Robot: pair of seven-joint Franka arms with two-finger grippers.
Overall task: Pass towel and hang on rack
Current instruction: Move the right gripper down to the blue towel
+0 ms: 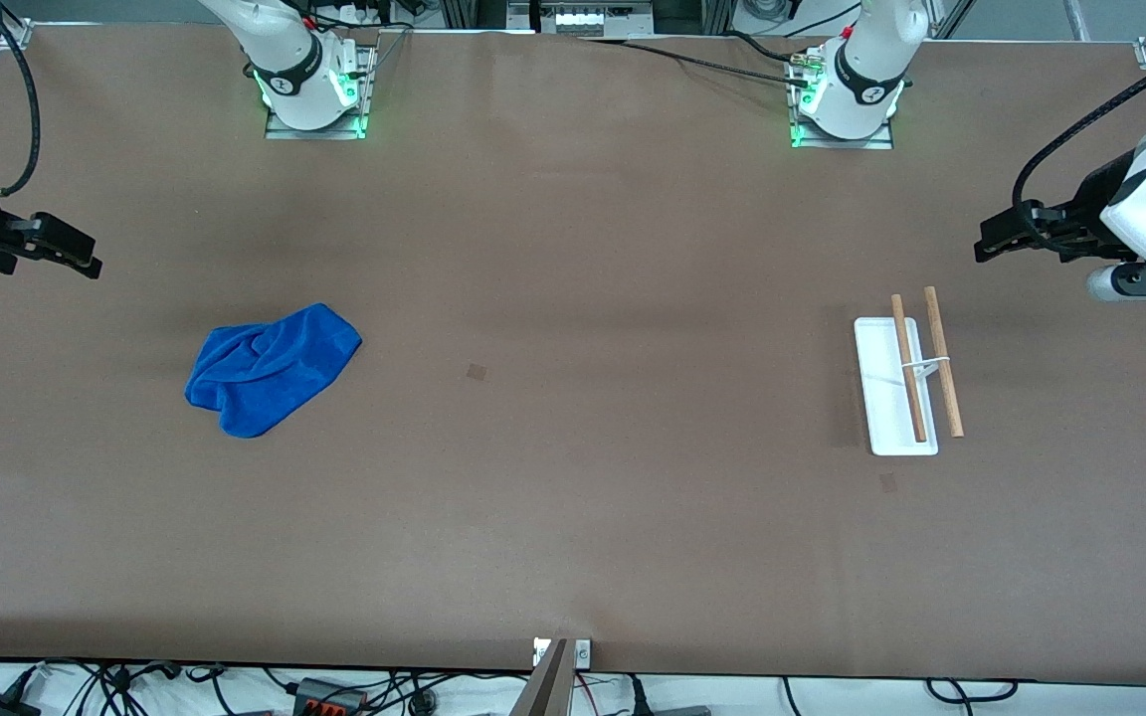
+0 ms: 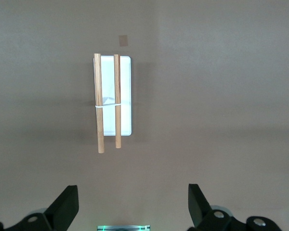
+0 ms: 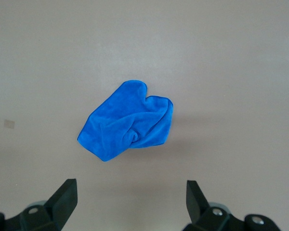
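Observation:
A crumpled blue towel [image 1: 270, 368] lies flat on the brown table toward the right arm's end; it also shows in the right wrist view [image 3: 127, 127]. The rack [image 1: 906, 383], a white base with two wooden rods, stands toward the left arm's end and shows in the left wrist view [image 2: 117, 96]. My right gripper [image 1: 71, 249] [image 3: 130, 199] hangs open and empty over the table's edge at its own end, apart from the towel. My left gripper [image 1: 996, 239] [image 2: 132, 202] hangs open and empty over its end of the table, apart from the rack.
The two arm bases [image 1: 314, 85] [image 1: 847, 94] stand at the table's edge farthest from the front camera. Small darker patches mark the tabletop [image 1: 477, 372] [image 1: 888, 482]. Cables lie along the edge nearest the camera [image 1: 334, 691].

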